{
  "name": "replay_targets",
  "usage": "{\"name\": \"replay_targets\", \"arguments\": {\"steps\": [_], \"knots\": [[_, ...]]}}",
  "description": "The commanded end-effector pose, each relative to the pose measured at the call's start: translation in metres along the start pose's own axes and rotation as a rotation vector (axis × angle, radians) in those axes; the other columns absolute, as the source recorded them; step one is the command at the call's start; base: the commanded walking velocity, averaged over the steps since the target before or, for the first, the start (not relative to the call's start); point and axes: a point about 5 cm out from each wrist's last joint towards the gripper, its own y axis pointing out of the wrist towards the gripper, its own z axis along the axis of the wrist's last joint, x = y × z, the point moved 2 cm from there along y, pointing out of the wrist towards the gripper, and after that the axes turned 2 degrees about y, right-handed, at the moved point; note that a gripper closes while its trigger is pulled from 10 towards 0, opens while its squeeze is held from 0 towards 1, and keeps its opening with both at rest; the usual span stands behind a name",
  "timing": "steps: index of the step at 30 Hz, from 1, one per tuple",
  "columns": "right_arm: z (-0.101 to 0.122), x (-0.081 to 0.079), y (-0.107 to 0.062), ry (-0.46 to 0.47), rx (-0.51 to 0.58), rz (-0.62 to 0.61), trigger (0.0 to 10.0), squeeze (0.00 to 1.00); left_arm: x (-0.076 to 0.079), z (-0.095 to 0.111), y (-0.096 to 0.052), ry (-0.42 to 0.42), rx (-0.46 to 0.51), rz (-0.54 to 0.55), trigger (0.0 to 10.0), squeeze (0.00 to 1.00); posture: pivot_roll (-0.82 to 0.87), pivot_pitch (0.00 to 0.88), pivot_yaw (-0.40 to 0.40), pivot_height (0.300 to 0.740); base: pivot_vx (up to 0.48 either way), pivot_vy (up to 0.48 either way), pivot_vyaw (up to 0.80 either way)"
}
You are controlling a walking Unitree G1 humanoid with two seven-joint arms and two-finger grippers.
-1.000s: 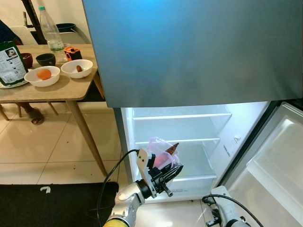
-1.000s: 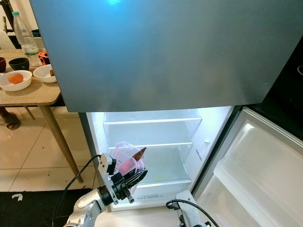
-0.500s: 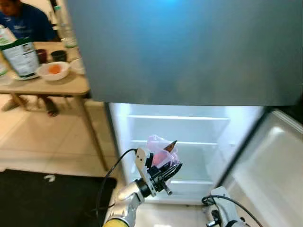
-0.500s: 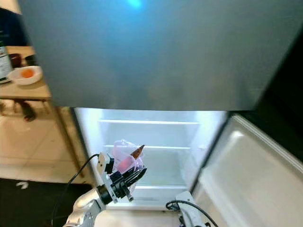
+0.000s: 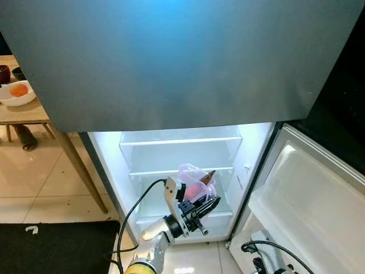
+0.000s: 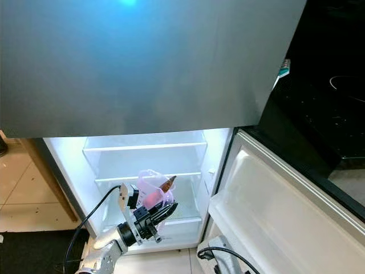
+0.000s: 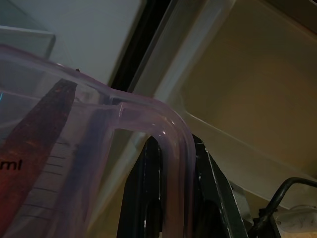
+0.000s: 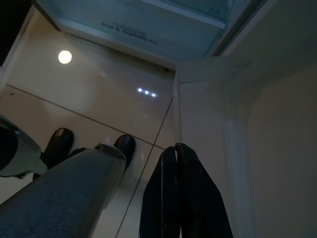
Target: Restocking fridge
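The fridge [image 5: 182,154] stands with its lower compartment lit, and its door [image 5: 308,200] swung out to the right. My left gripper [image 5: 206,206] is shut on the handle of a clear pink measuring jug [image 5: 195,181], which holds a brown-red item [image 5: 207,177]. The jug hangs in front of the fridge's middle glass shelf [image 5: 181,170]. In the left wrist view the jug's handle [image 7: 171,148] runs between the black fingers [image 7: 136,198]. My right gripper [image 8: 177,163] hangs shut, low beside the fridge door, over the floor.
A wooden table [image 5: 25,114] with a white bowl [image 5: 17,94] holding something orange stands at the left. A black mat [image 5: 51,248] lies on the tiled floor in front of it. The grey freezer door [image 5: 171,57] looms overhead. My own feet [image 8: 59,144] show below.
The view has swung right, so the table has slid toward the left edge and more of the open fridge door shows. The left gripper still holds the jug the same way.
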Motion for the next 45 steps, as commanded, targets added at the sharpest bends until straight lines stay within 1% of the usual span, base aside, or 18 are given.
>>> {"name": "replay_targets", "arguments": {"steps": [1,5,7,8,10,12,13,16,19,20,23,26,29,34,37,38,42,45], "knots": [[0.007,-0.002,0.002,-0.012,0.027,0.021,10.0,0.00,0.000,0.000,-0.001,-0.015,0.016,0.010,10.0,0.00,-0.05,0.033,-0.022,0.740,0.000,0.000,0.00],[0.012,-0.004,0.003,-0.018,0.041,0.036,10.0,0.00,-0.001,0.001,-0.002,-0.011,0.016,0.010,10.0,0.00,-0.04,0.031,-0.022,0.740,0.000,0.000,0.00],[0.012,-0.005,0.004,-0.022,0.037,0.038,10.0,0.00,0.000,0.001,-0.002,-0.036,0.021,-0.002,10.0,0.00,-0.04,0.031,-0.022,0.740,0.000,0.000,0.00],[0.012,-0.005,0.004,-0.024,0.036,0.040,10.0,0.00,0.000,0.000,-0.002,-0.043,0.021,-0.007,10.0,0.00,-0.04,0.031,-0.022,0.740,0.000,-0.435,0.00],[0.012,-0.006,0.004,-0.027,0.036,0.045,10.0,0.00,-0.001,0.001,-0.003,-0.030,0.017,-0.006,10.0,0.00,-0.04,0.031,-0.022,0.740,0.000,-0.454,0.00],[0.011,-0.007,0.004,-0.029,0.035,0.050,10.0,0.00,-0.003,0.001,-0.003,-0.018,0.020,0.031,10.0,0.00,-0.04,0.033,-0.021,0.740,0.124,-0.216,0.00],[0.011,-0.008,0.004,-0.030,0.033,0.051,10.0,0.00,-0.004,0.000,-0.002,-0.030,0.017,0.038,10.0,0.00,-0.04,0.034,-0.021,0.740,0.000,0.000,0.00],[0.010,-0.009,0.004,-0.035,0.031,0.057,10.0,0.00,-0.004,0.000,-0.002,-0.023,0.013,0.039,10.0,0.00,-0.04,0.034,-0.021,0.740,0.000,0.000,0.00],[0.012,-0.013,0.005,-0.080,0.037,0.085,10.0,0.00,-0.002,-0.002,-0.002,-0.036,0.011,0.036,10.0,0.00,-0.04,0.037,-0.020,0.740,0.000,0.000,0.00],[0.012,-0.013,0.005,-0.080,0.037,0.085,10.0,0.00,-0.002,-0.002,-0.002,-0.036,0.011,0.036,10.0,0.00,-0.04,0.037,-0.020,0.740,0.000,0.000,0.00],[0.018,-0.019,0.006,-0.110,0.052,0.131,10.0,0.00,-0.001,-0.002,-0.002,-0.039,0.018,0.033,10.0,0.00,-0.04,0.036,-0.021,0.740,0.000,0.000,0.00],[0.020,-0.023,0.007,-0.110,0.056,0.166,10.0,0.00,-0.001,-0.003,-0.002,-0.037,0.012,0.036,10.0,0.00,-0.04,0.037,-0.022,0.740,0.000,0.000,0.00],[0.024,-0.030,0.007,-0.102,0.077,0.232,10.0,0.00,-0.001,-0.003,-0.002,-0.038,0.016,0.035,10.0,0.00,-0.04,0.037,-0.022,0.740,0.000,0.000,0.00],[0.030,-0.036,0.008,-0.102,0.096,0.279,10.0,0.00,-0.001,-0.002,-0.001,-0.029,0.020,0.031,10.0,0.00,-0.04,0.037,-0.024,0.740,0.000,0.000,0.78],[0.037,-0.043,0.009,-0.110,0.127,0.318,10.0,0.00,0.000,-0.002,-0.001,-0.033,0.018,0.028,10.0,0.00,-0.04,0.039,-0.022,0.740,0.000,0.000,0.78],[0.037,-0.043,0.009,-0.110,0.127,0.318,10.0,0.00,0.000,-0.002,-0.001,-0.033,0.018,0.028,10.0,0.00,-0.04,0.039,-0.022,0.740,0.000,0.000,0.77],[0.051,-0.043,0.012,-0.122,0.172,0.307,10.0,0.00,-0.001,-0.001,-0.002,-0.026,0.018,0.030,10.0,0.00,-0.04,0.040,-0.020,0.740,0.000,0.000,0.00],[0.057,-0.042,0.012,-0.103,0.194,0.305,10.0,0.00,-0.001,-0.002,-0.002,-0.026,0.017,0.030,10.0,0.00,-0.04,0.040,-0.020,0.740,0.000,0.000,0.00]]}}
